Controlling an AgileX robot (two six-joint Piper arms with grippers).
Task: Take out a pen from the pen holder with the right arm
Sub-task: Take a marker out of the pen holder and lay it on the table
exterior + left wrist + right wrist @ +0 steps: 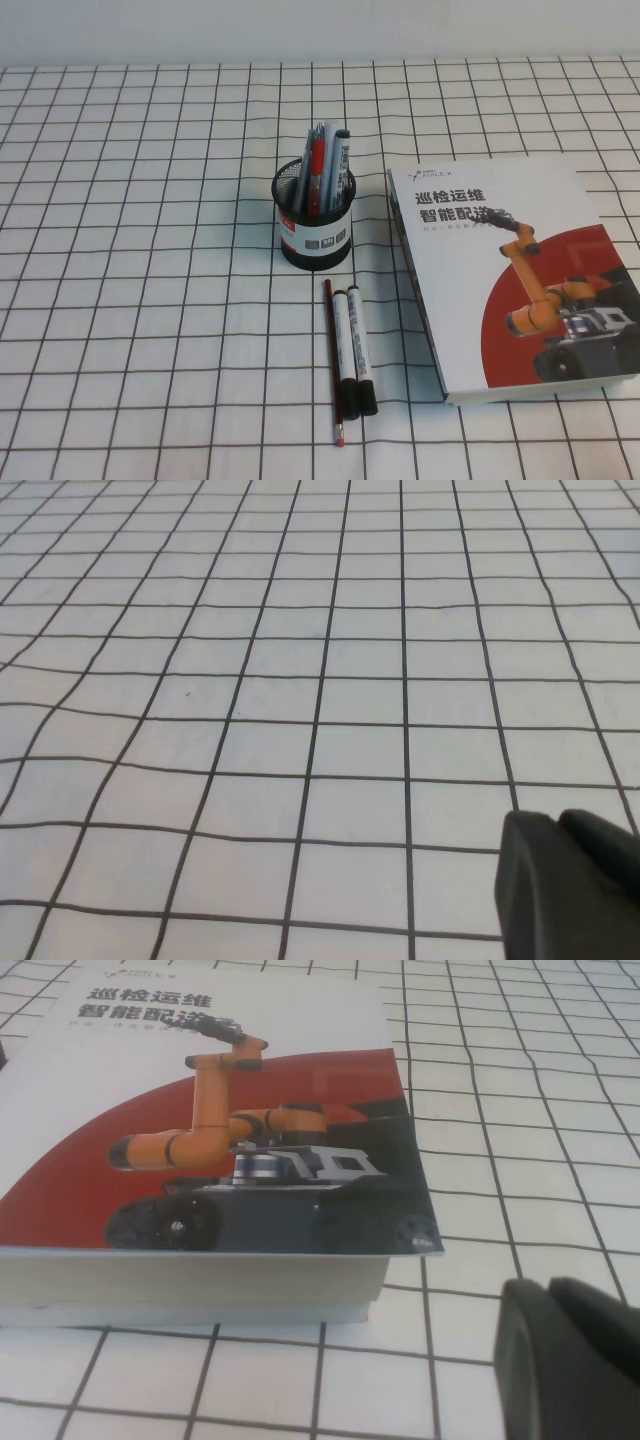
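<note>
As the table is viewed from above, a black mesh pen holder (316,225) is found upright near the middle of the checked tablecloth (150,300). Several pens (322,165), one of them red, are held upright inside it. At 6 o'clock of the holder, apart from it, two black-capped markers (344,350) and a dark pencil (339,428) are laid side by side. At 3 o'clock a thick book (510,275) is laid flat. Listed next, the right gripper (550,1295) is closed with nothing held, above bare cloth just beside the book's near corner. Listed last, the left gripper (560,830) is placed above bare cloth; whether it is open or closed cannot be told.
</note>
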